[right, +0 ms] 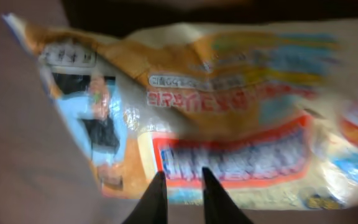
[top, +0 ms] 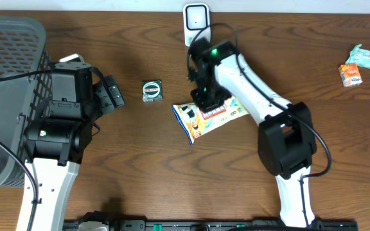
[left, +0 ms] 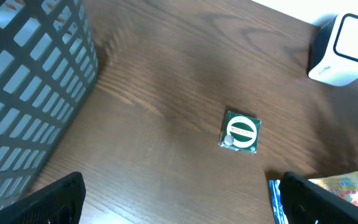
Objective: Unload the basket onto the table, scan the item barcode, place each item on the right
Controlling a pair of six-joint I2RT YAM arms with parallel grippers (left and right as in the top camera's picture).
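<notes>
Item: snack packet, flat on the table near centre, just right of the small green-labelled square pack and on the near side of the white scanner.

Handling (judged): thin printed film, light and limp, glossy and probably slick. It should crumple and sag if lifted by one corner, and the contents may crush under a hard pinch. Best hold is likely a sealed end or side seam, away from any barcode. No barcode is readable on the upward face.

Look: cream and orange front with a blue-edged left end, a red-bordered banner, and a cartoon figure at the left. Right wrist view is blurred.

Right gripper: directly over the packet's far part, fingers down, with only a narrow slit between them. No film visibly pinched.

Left gripper: spread wide, holding nothing, well to the left beside the grey basket.

More small packets lie at the far right.
</notes>
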